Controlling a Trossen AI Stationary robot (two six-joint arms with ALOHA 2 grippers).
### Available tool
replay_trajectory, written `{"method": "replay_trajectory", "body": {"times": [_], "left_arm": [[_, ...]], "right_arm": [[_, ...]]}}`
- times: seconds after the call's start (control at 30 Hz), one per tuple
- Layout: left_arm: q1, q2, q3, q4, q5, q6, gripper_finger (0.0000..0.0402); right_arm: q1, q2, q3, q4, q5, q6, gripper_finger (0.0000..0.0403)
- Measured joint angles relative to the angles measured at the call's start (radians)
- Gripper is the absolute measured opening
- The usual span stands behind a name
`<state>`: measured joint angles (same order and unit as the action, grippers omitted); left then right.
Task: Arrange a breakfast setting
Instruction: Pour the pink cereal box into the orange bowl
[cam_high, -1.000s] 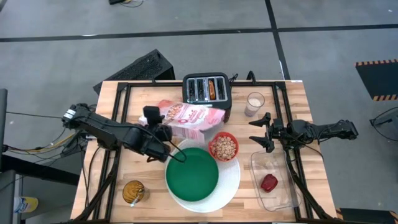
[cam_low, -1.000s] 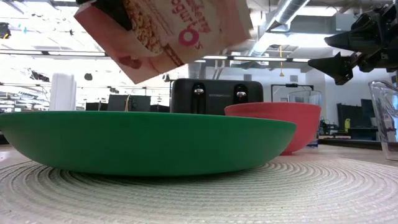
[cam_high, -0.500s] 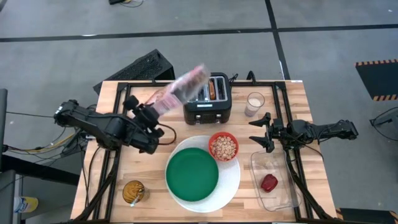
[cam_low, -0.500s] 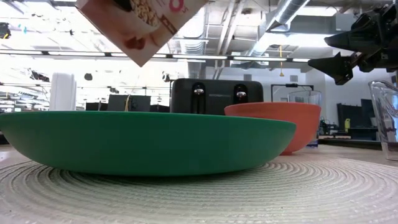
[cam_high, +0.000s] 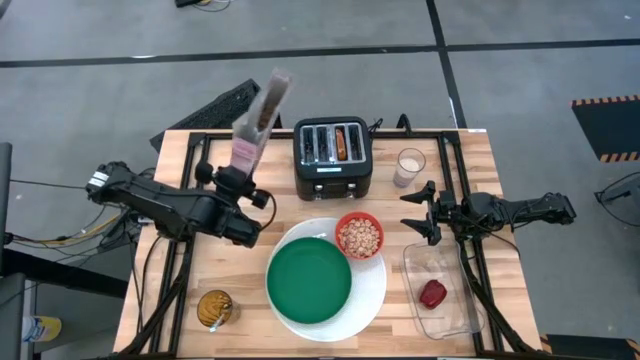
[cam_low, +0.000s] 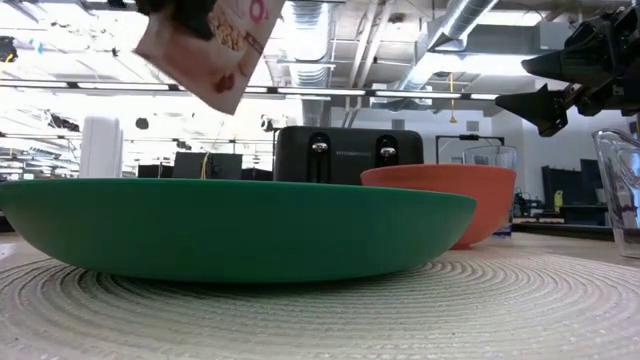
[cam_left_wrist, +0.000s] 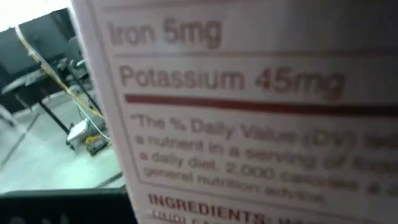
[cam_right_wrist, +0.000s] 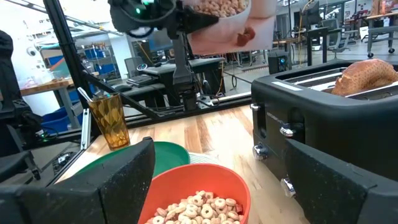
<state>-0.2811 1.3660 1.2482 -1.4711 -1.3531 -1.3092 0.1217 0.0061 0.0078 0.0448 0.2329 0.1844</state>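
My left gripper (cam_high: 240, 182) is shut on a pink and white cereal bag (cam_high: 258, 112), held high over the table's far left part; the bag label fills the left wrist view (cam_left_wrist: 236, 112). A green plate (cam_high: 309, 279) lies on a large white woven mat. A red bowl (cam_high: 359, 236) with cereal stands on the white mat's far right part. A bagel (cam_high: 344, 142) sticks out of a slot of the black toaster (cam_high: 333, 155). A red food piece (cam_high: 432, 292) lies in the clear tray (cam_high: 450, 320). My right gripper (cam_high: 424, 212) is open and empty, to the right of the bowl. My left gripper holds the cereal bag by its lower part (cam_high: 245, 158), coming at it about level from the table's left side. The bag itself hides the fingers in the wrist view. The bag is lifted clear of the table, nearly upright and a little tilted (cam_low: 215, 50).
A glass of milk (cam_high: 409, 165) stands right of the toaster. An amber glass (cam_high: 214, 308) with a spoon in it stands at the near left. A woven mat (cam_low: 400, 310) lies under the plate. Bare wood shows along the table's left side.
My left gripper has gone from over the plate toward the table's left and far edges and up, still shut on the cereal bag. The bag has turned from lying tipped toward the red bowl to nearly upright.
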Motion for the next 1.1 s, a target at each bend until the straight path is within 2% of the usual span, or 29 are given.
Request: {"method": "replay_trajectory", "body": {"times": [0.27, 0.5, 0.8, 0.93, 1.1], "left_arm": [[0.044, 0.000, -0.219, 0.174, -0.079, -0.154, 0.0126], [0.082, 0.001, -0.411, 0.413, -0.113, -0.171, 0.0126], [0.143, 0.001, -0.627, 0.711, -0.065, -0.170, 0.0126], [0.158, 0.001, -0.688, 0.798, -0.065, -0.106, 0.0126], [0.200, 0.001, -0.776, 0.938, -0.028, -0.111, 0.0126]], "right_arm": [[0.000, 0.000, 0.000, 0.000, 0.000, 0.000, 0.0371], [0.000, 0.000, 0.000, 0.000, 0.000, 0.000, 0.0371], [0.000, 0.000, 0.000, 0.000, 0.000, 0.000, 0.0371], [0.000, 0.000, 0.000, 0.000, 0.000, 0.000, 0.0371], [0.000, 0.000, 0.000, 0.000, 0.000, 0.000, 0.0371]]}}
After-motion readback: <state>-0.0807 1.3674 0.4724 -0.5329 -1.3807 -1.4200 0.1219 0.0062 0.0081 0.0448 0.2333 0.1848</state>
